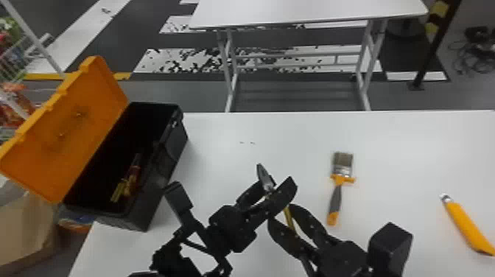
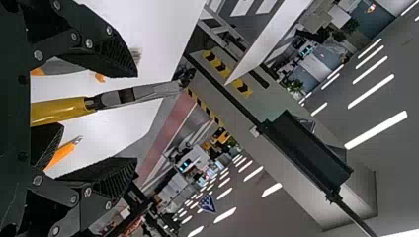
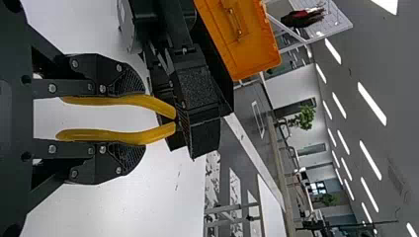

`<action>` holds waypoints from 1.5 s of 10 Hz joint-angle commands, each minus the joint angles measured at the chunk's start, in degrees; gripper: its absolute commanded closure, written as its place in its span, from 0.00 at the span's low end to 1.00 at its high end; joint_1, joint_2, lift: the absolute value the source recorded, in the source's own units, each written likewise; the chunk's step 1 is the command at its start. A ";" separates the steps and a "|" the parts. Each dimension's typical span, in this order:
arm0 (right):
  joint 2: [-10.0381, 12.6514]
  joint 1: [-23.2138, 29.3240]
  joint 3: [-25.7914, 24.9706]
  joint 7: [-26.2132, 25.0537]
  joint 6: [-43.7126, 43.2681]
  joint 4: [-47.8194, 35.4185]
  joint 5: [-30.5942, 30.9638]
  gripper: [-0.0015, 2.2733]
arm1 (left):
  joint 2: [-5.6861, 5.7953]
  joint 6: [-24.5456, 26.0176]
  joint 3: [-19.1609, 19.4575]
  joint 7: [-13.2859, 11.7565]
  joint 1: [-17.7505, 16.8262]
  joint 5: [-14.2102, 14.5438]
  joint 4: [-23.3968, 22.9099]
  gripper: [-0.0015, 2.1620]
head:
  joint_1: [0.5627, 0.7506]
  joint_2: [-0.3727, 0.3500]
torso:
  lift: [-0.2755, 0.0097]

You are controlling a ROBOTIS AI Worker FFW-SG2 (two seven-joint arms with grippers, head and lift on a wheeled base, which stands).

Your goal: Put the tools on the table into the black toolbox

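Yellow-handled grey metal pliers [image 1: 264, 176] are held above the white desk [image 1: 235, 129], between the two arms. Black right gripper [image 1: 283, 215]: jaws partway apart, clamped on the outer sides of the two spread handles. Black left gripper [image 1: 280, 182]: jaws wide open, one on each side of the pliers, near the head; can't tell if either touches.

Black plastic toolbox [image 1: 167, 158] sits at the desk's left edge, by the far left corner, orange lid [image 1: 70, 129] raised. Red-and-yellow tools [image 1: 129, 180] lie inside it.

Orange-and-grey-handled flat paintbrush [image 1: 335, 199] lies right of the pliers, bristles toward the far edge. Orange utility knife [image 1: 466, 224] lies right of the brush, farther from the far edge. Second white table [image 1: 309, 11] stands beyond the desk's far edge.
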 commanded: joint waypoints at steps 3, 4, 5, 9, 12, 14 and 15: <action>0.00 -0.05 -0.04 0.00 0.00 -0.16 -0.07 0.99 | 0.00 5.91 0.65 -0.86 -0.74 -0.24 -0.04 0.99 | 0.70 0.72 | 0.70; 0.00 -0.05 -0.13 -0.09 -0.18 -0.16 -0.16 0.99 | 0.18 5.91 0.74 -1.03 -0.74 -0.32 -0.30 0.99 | 0.70 0.71 | 0.70; 0.00 0.04 -0.13 -0.18 -0.35 -0.16 -0.33 0.98 | 0.18 6.09 0.83 -1.12 -0.56 -0.59 -0.57 0.99 | 0.70 0.71 | 0.70; 0.05 1.00 -0.39 -0.62 -4.39 -0.16 -1.65 0.02 | 0.27 6.09 1.97 -1.47 -0.03 -0.50 -1.09 0.99 | 0.70 0.72 | 0.70; 0.05 2.41 -2.50 -0.70 -5.27 -0.16 -3.59 0.03 | 0.35 6.97 6.98 -1.74 0.49 -0.06 -4.08 0.99 | 0.70 0.73 | 0.70; 0.05 3.38 -5.23 -0.62 -5.45 0.02 -5.70 0.03 | 0.44 11.19 13.48 -1.74 0.32 0.38 -7.86 0.99 | 0.70 0.78 | 0.70; 0.05 3.82 -6.81 -0.53 -5.62 0.02 -6.57 0.03 | 0.44 12.77 16.91 -1.47 -0.39 0.47 -8.83 0.99 | 0.70 0.79 | 0.70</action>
